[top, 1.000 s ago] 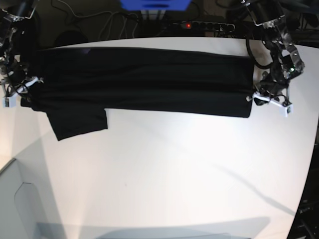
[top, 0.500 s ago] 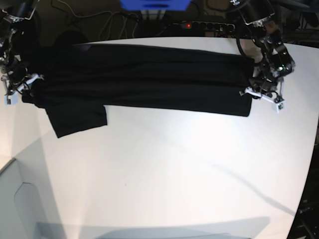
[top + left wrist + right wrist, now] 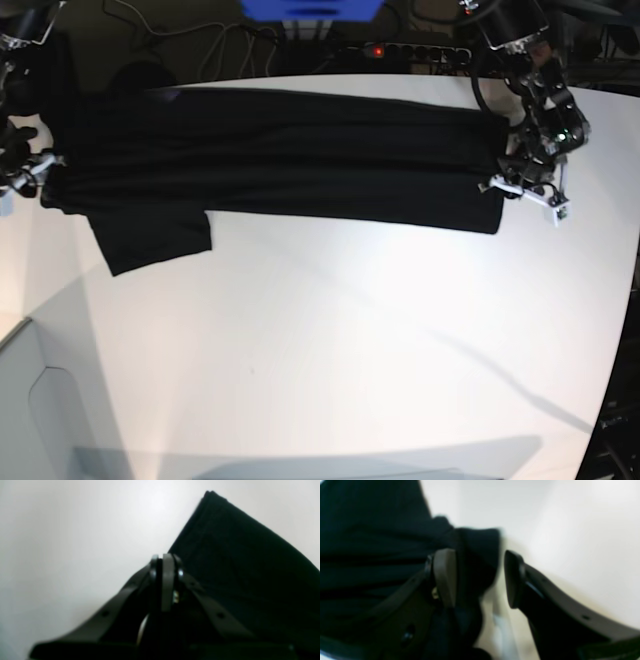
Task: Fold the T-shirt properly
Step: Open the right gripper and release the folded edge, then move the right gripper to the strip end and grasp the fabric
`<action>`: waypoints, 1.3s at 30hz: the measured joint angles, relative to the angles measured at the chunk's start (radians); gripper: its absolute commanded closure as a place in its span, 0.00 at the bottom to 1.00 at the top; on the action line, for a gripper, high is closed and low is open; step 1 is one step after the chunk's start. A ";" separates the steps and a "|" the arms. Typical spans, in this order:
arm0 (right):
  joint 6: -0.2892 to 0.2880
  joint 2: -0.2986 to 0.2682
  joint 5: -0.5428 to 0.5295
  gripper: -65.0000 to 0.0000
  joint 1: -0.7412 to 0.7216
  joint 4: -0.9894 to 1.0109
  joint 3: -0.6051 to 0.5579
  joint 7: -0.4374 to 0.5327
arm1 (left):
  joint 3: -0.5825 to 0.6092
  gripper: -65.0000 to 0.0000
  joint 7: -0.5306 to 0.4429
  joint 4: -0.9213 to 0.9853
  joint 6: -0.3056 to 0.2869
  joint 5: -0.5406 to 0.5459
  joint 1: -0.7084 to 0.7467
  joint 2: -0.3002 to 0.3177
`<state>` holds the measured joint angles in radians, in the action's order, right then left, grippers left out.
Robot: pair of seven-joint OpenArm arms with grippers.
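Note:
The black T-shirt [image 3: 280,155] lies as a long folded band across the far side of the white table [image 3: 350,340], with one sleeve [image 3: 155,240] sticking out at its left end. My left gripper [image 3: 520,190] is at the band's right edge. In the left wrist view this gripper [image 3: 166,580] is shut at the hem of the T-shirt [image 3: 245,562]; whether cloth is pinched does not show. My right gripper [image 3: 25,178] is at the band's left end. In the right wrist view it [image 3: 477,580] stands open, with bunched T-shirt cloth [image 3: 475,547] loose between its fingers.
Behind the table are a power strip [image 3: 400,50] with a red light, cables and a blue object [image 3: 310,8]. The table's edge curves away at the right [image 3: 625,300]. A pale box [image 3: 40,400] stands at the lower left.
My right gripper has opened and moved left, letting go of the cloth. My left gripper has barely moved at the shirt's right edge and has stayed shut.

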<state>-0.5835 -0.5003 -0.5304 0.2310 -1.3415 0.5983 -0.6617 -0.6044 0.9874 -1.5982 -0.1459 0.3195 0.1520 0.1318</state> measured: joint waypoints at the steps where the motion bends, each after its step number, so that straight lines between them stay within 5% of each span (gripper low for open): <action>1: 0.000 -0.004 0.006 0.53 0.000 0.000 0.016 0.000 | 0.000 0.99 0.000 0.000 0.000 0.003 0.000 -0.001; 7: 0.001 -0.032 0.017 0.53 -0.053 0.000 0.076 0.010 | -0.002 0.99 0.000 0.000 0.000 -0.009 0.001 0.001; 15: 0.000 0.005 0.019 0.53 -0.116 -0.001 0.068 -0.002 | -0.003 0.99 -0.012 -0.001 0.002 -0.011 0.003 -0.014; 28: -0.002 0.023 0.007 0.53 -0.317 0.064 -0.274 0.006 | -0.003 0.99 -0.019 -0.005 0.004 -0.010 0.003 -0.035; 39: -0.056 0.027 0.018 0.53 -0.419 0.315 -0.339 0.009 | -0.003 0.99 -0.019 -0.005 0.004 -0.010 0.003 -0.035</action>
<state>-0.6392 -0.4728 -0.5125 -0.1883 -1.0267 0.2596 -0.6525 -0.6079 0.9684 -1.6032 -0.1421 0.3099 0.1551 0.0963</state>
